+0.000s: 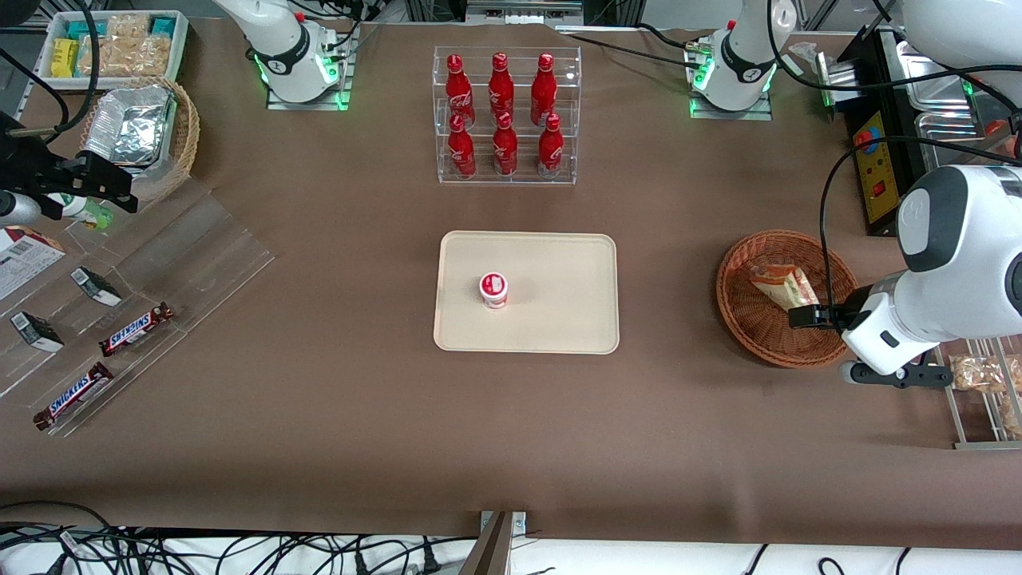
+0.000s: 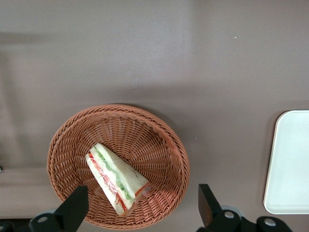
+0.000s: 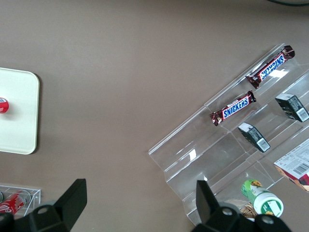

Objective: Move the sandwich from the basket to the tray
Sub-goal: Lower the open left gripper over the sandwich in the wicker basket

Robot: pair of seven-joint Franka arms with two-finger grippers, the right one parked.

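Note:
The sandwich [image 1: 783,288], a clear-wrapped wedge with green and red filling, lies in the reddish-brown wicker basket [image 1: 738,319]. My left gripper [image 1: 808,317] is open and empty, hovering above the basket's part nearer the front camera. In the left wrist view the sandwich [image 2: 116,178] lies in the basket [image 2: 159,145] between and below the spread fingers of the gripper [image 2: 140,212]. The cream tray [image 1: 559,271] lies at the table's middle, apart from the basket, and its edge also shows in the left wrist view [image 2: 289,164].
A small red-and-white cup [image 1: 493,289] stands on the tray. A clear rack of red bottles [image 1: 503,112] stands farther from the camera than the tray. Bagged snacks [image 1: 978,374] and metal pans [image 1: 950,96] lie at the working arm's end. An acrylic stand with Snickers bars [image 1: 136,329] lies at the parked arm's end.

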